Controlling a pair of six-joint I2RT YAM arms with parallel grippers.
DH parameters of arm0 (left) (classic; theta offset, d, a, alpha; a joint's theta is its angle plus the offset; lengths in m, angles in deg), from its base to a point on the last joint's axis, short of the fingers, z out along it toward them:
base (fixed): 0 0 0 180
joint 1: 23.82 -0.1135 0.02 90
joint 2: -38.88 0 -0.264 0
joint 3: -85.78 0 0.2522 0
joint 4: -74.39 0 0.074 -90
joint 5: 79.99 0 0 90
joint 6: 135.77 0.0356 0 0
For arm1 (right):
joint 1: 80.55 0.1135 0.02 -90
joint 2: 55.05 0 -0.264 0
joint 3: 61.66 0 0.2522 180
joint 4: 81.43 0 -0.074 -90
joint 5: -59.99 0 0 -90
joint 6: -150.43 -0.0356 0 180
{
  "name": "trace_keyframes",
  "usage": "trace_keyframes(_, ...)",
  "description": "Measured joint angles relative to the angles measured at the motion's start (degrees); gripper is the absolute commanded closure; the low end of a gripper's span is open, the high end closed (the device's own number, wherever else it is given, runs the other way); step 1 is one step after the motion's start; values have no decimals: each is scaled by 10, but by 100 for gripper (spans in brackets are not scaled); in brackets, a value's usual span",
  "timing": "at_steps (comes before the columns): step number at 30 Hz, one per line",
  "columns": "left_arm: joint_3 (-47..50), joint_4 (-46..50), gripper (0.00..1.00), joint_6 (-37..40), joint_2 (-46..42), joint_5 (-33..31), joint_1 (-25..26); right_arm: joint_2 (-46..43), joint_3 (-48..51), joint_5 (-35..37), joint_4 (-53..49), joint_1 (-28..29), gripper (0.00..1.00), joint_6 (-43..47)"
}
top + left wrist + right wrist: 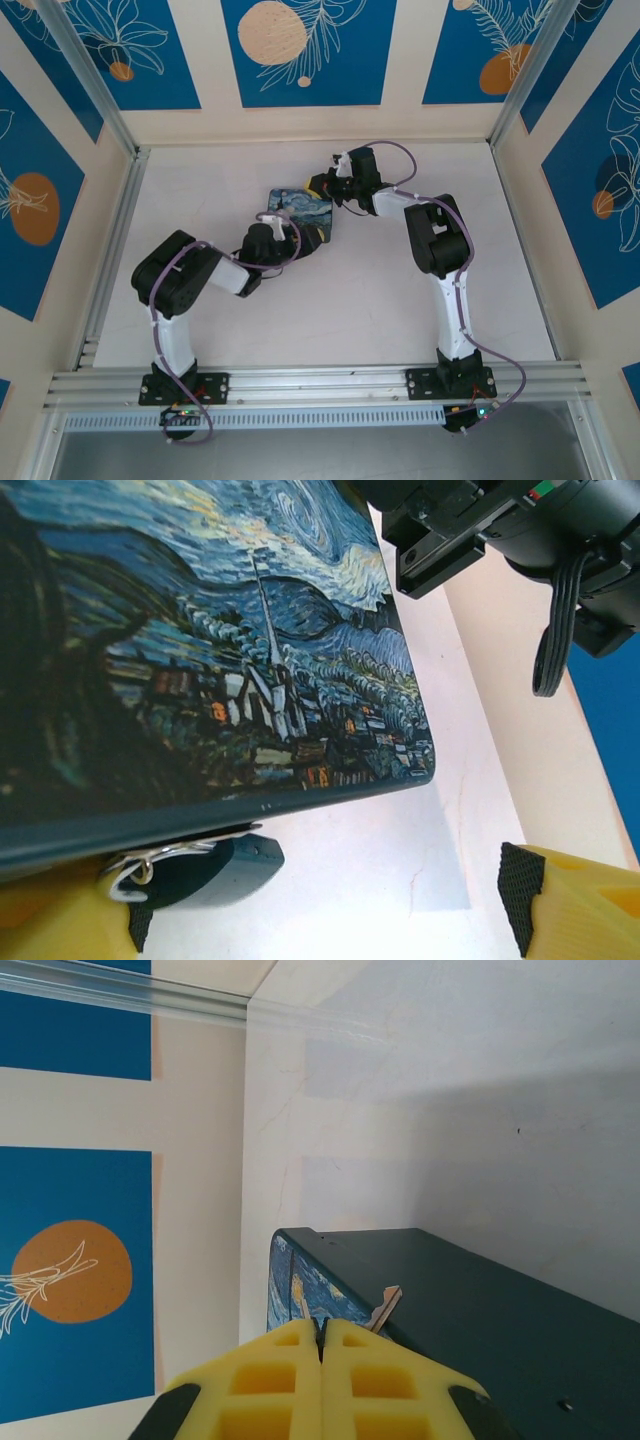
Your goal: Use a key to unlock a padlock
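Observation:
The padlock [215,865] is tiny, with a bluish body and a thin silvery shackle [140,865]. It hangs from the metal clasp on the side of the starry-night box [220,650]. My left gripper [330,910] is open, one yellow finger [55,920] just beside the padlock and the other finger [570,905] far to the right. My right gripper [322,1332] is shut, and the tan key [383,1309] sticks out past its fingertips, over the box's dark side [480,1300]. In the top view the left gripper [298,236] and right gripper [320,186] flank the box [300,207].
The right arm's black wrist [500,530] hangs close above the box's far corner. The box [300,1290] stands tilted on the white table [350,290], mid-back. Walls and aluminium rails [110,240] enclose the table.

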Motion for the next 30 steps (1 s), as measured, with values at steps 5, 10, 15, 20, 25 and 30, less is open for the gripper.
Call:
trace_keyframes(5,17,-44,15,-30,6,0,0,0,0,-1,0,0,100,0)
trace_keyframes(10,38,-88,16,-54,12,-11,0,0,0,-1,0,0,100,0)
trace_keyframes(15,44,-110,18,-73,19,-23,0,0,0,-1,0,0,100,0)
trace_keyframes(20,48,-113,22,-86,22,-51,2,0,0,-1,0,0,100,0)
trace_keyframes(25,36,-89,27,-87,25,-76,7,0,0,-1,0,0,100,0)
trace_keyframes(30,15,-39,33,-69,22,-107,17,0,0,0,1,0,100,0)
